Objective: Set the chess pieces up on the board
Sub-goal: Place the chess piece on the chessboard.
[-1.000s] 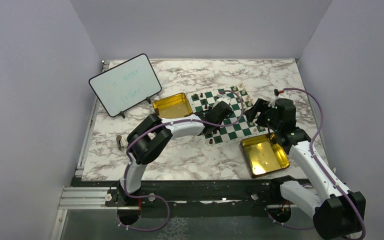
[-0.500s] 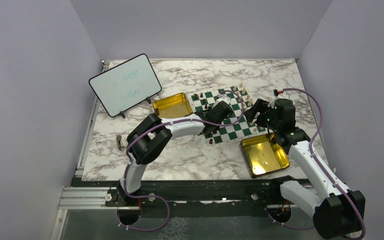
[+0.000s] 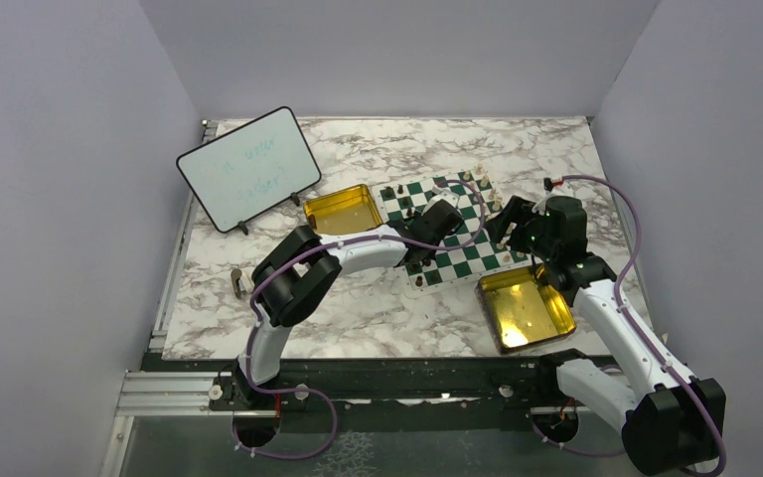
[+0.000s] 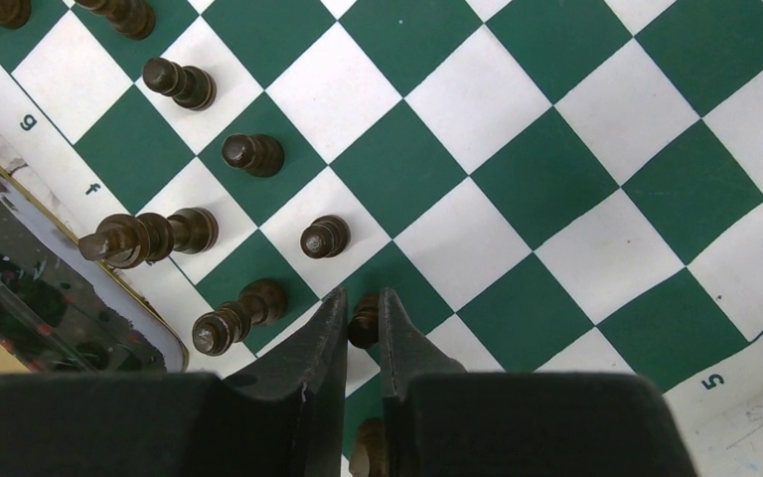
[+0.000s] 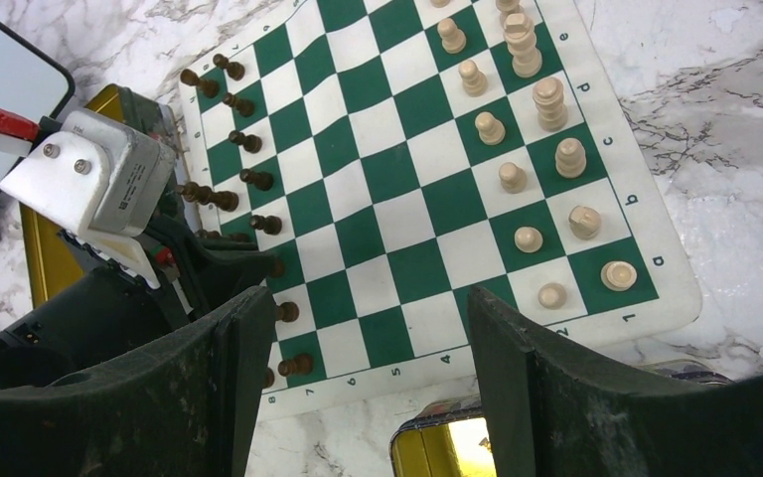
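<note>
**Board** [image 5: 397,189]: lies flat on the tabletop [image 3: 378,308], right of centre, between two gold tins.

**Cream pieces** [image 5: 529,238]: stand in two rows along the board's right edge. Both rows look filled as far as the right wrist view reaches; their far end is cut off.

**Dark pieces** [image 4: 253,154]: stand in two rows along the board's left edge. The far squares are filled except for two in the outer row, and the near ones look only partly filled, though the left arm hides some squares, so no count is offered.

**Left hand** [image 4: 362,295]: low over the dark side, narrow, closed on a dark pawn [image 4: 363,323] standing on a square in the inner dark row.

**Right hand** [image 5: 370,303]: wide and holding nothing, above the board's near right corner and the near tin [image 3: 522,308].

**Far tin** [image 3: 343,211]: touches the board's left edge; no pieces made out inside it.

**Whiteboard** [image 3: 248,167]: far left, well apart from the board.

**Progress**: judged late. The cream side reads as done. What is left is this pawn, the two empty far squares and any near dark squares not yet filled.
</note>
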Controlling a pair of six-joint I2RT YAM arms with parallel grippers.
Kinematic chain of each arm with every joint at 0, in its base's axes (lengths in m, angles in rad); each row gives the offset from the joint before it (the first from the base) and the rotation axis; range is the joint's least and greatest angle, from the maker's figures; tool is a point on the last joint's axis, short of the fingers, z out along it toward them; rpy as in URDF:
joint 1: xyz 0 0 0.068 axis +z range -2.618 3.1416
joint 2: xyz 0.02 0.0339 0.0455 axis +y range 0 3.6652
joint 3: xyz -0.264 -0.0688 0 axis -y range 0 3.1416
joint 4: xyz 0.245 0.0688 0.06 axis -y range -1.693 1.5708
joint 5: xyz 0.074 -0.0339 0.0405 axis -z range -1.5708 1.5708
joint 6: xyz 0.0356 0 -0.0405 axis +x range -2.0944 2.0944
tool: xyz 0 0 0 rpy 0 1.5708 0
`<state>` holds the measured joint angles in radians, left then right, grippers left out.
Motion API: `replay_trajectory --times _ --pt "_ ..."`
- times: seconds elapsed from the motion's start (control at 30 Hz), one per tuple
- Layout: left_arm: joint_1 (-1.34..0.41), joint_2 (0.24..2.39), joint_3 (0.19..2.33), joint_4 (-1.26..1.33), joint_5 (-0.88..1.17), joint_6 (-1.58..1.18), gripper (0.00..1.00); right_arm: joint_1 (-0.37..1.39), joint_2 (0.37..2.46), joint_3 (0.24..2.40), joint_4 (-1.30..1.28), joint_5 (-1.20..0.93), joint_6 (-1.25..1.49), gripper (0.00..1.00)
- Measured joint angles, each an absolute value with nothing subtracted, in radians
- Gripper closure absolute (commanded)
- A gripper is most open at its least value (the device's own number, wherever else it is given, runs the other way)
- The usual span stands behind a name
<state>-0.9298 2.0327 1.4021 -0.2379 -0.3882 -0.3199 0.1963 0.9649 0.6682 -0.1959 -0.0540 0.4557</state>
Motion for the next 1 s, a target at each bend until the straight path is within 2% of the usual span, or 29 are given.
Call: replay_trajectory --times 0.9,1.0 --pt "-0.93 2.049 1.433 -0.257 -0.364 -0.317 0.85 0.196 0.969 0.668 -0.195 -0.054 0.455 0.25" --pt "-0.93 2.054 1.435 -0.254 -0.364 -0.316 0.82 0.196 0.969 0.668 -0.195 -0.054 0.455 0.25"
